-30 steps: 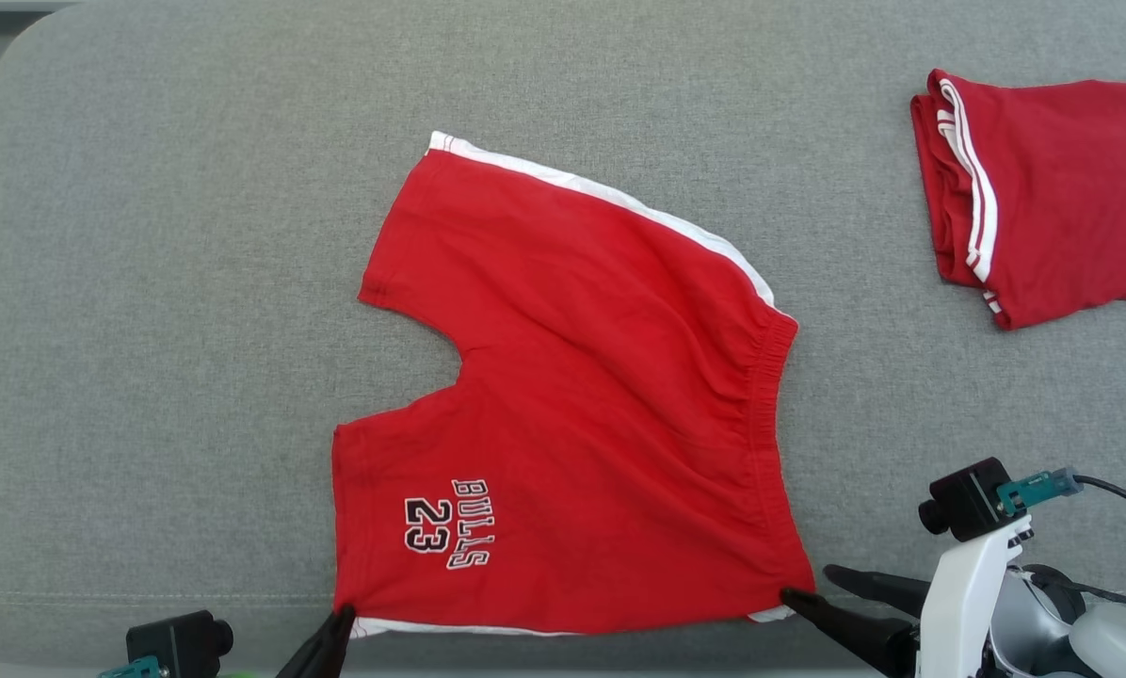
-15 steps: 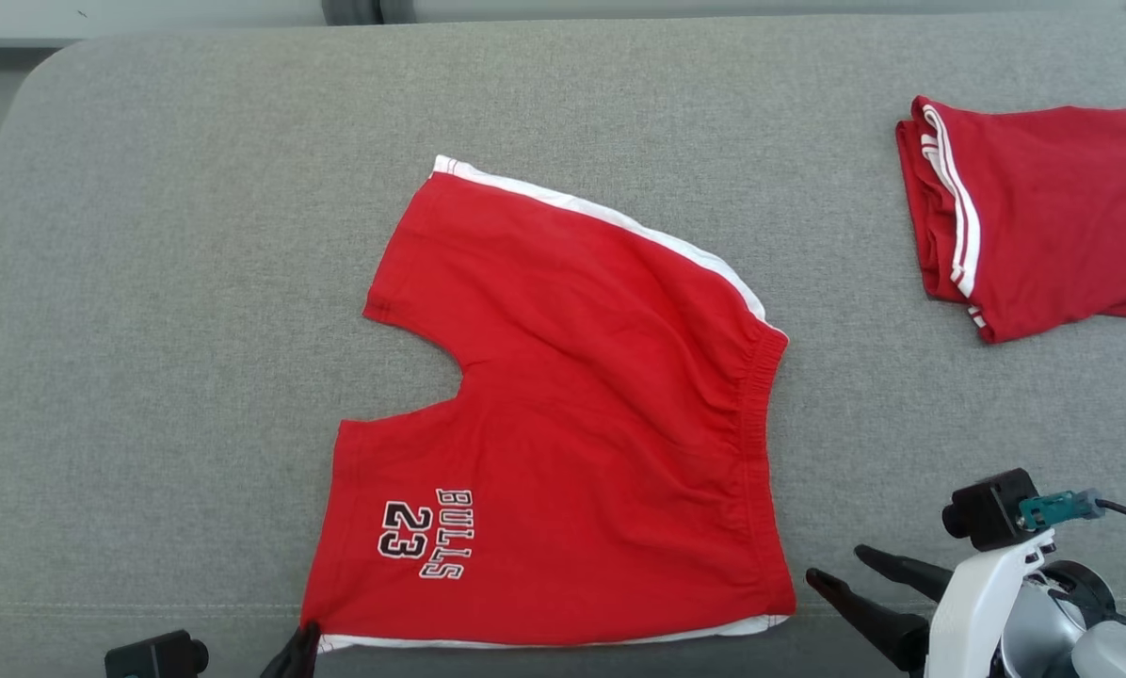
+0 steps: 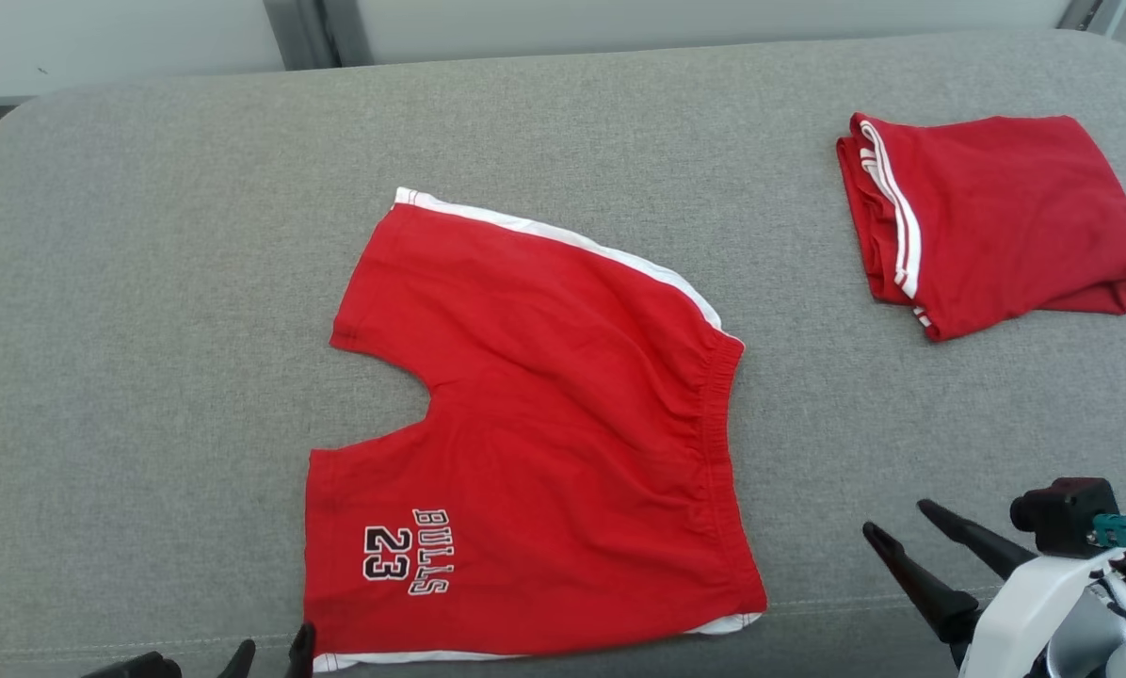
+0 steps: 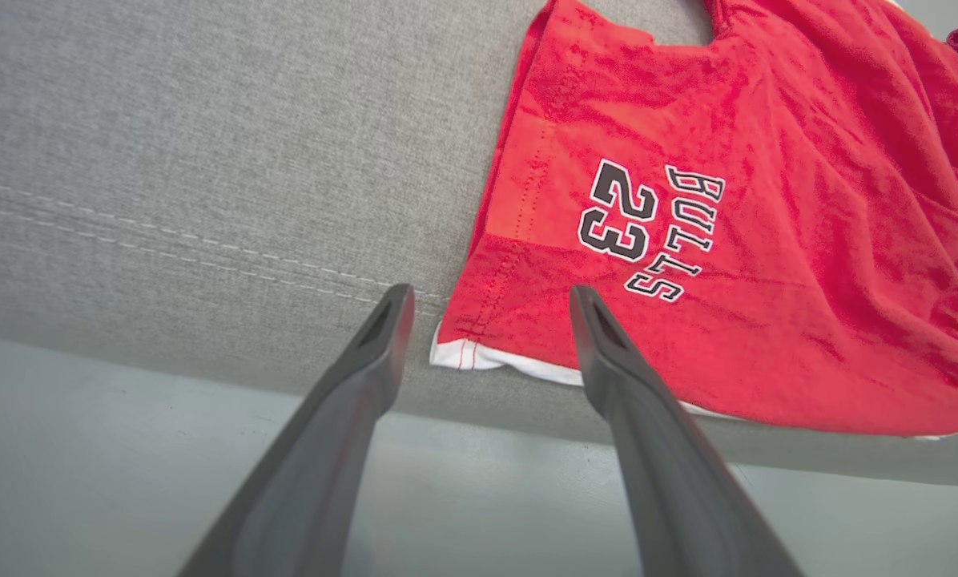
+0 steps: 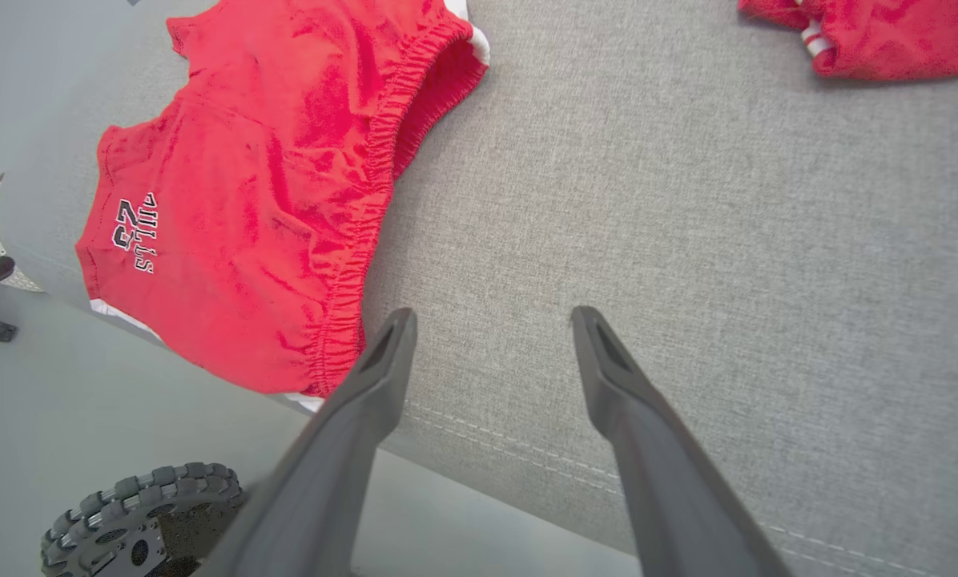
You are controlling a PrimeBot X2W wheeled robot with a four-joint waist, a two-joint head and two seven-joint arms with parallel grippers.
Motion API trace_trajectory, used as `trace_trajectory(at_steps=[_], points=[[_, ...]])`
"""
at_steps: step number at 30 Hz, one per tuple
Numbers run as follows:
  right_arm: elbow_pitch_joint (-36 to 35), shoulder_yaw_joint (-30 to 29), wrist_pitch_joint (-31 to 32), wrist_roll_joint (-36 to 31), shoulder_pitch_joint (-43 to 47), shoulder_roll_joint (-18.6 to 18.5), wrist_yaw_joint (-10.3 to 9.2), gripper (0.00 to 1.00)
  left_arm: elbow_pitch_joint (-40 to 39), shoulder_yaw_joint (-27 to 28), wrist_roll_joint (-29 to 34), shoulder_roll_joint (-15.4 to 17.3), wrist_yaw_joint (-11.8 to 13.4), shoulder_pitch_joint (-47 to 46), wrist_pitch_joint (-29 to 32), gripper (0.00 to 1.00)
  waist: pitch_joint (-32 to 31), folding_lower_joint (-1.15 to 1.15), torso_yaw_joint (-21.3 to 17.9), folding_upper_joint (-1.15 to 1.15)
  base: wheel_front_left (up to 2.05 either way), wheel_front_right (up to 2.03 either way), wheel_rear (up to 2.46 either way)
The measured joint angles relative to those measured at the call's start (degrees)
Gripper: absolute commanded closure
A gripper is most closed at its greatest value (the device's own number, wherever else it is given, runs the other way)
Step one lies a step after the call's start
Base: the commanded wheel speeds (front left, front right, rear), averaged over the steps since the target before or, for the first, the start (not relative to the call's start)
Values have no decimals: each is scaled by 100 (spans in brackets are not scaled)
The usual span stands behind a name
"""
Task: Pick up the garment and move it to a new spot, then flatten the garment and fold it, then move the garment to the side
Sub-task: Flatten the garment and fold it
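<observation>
Now that the hem corner has been let go by the left gripper (image 3: 274, 650), the red shorts (image 3: 535, 443) are left flat on the grey cushion (image 3: 149, 330).
A second ago that corner was pinched between the left fingers; in the left wrist view the left gripper (image 4: 491, 295) is now seen spread wide, with the white-trimmed corner lying free just beyond the tips at the cushion's front edge. The right gripper (image 3: 895, 518), whose tip was then at the waistband corner, is now held released and apart from the cloth, over bare cushion beside the waistband. The whole head view has been shifted by camera motion, so no move of the shorts can be told. A folded red garment (image 3: 987, 217) is seen well apart, at the far right.
</observation>
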Motion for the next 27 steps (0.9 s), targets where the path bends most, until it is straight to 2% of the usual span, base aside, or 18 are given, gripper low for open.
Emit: trace_trajectory(at_steps=[3, 7, 13, 19, 27], points=[[24, -180, -345, -182, 33, -16, -44, 0, -15, 89, 107, 37, 0, -3, -225, 0, -39, 0, -73, 0, 0, 0, 0], [105, -420, -871, -466, 192, 92, -51, 0, -23, 174, 421, 159, 0, -4, -536, 0, -124, 0, -126, 0, 0, 0, 0], [403, -797, -1540, -903, 346, 343, -51, 0, -86, 168, 760, 168, 0, -3, -954, 0, -289, 0, -179, 0, 0, 0, 0], [790, -1217, -1562, -1279, 722, 706, -51, 0, -193, 112, 1110, 203, 0, 48, -1239, 0, -545, 0, -217, 0, 0, 0, 0], [821, -1725, -1563, -1770, 995, 1141, -51, 0, -474, 148, 1473, 199, 3, 297, -1371, 0, -878, 0, -334, 0, 0, 0, 0]])
